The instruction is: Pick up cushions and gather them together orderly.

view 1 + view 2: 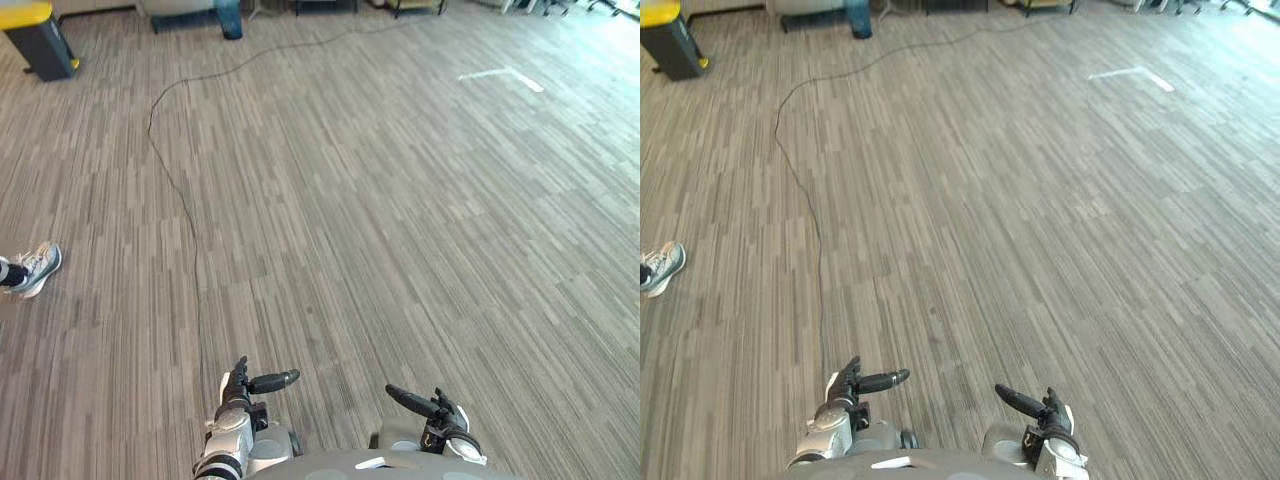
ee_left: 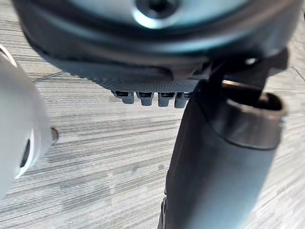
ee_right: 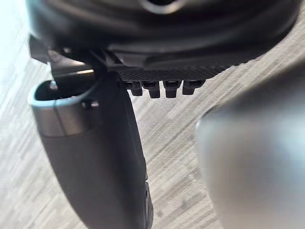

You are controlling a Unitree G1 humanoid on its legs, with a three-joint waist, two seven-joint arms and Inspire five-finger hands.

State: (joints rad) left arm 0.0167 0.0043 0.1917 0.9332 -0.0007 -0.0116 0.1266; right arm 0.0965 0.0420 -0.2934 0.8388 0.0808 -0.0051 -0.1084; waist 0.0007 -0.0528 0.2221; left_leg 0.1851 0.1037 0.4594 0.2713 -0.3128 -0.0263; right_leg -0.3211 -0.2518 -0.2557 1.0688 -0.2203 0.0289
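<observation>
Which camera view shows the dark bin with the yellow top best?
The left eye view: the bin stands far left with most of its yellow top visible. The right eye view shows it too, but the picture's edge cuts more of it. The wrist views face nearby carpet.

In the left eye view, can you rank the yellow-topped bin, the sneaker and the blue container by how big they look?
1. Largest: yellow-topped bin, though it is far off and cut by the view's edge.
2. Middle: sneaker; it is nearer the camera, which flatters it.
3. Smallest: blue container; its top is cut off.
</observation>
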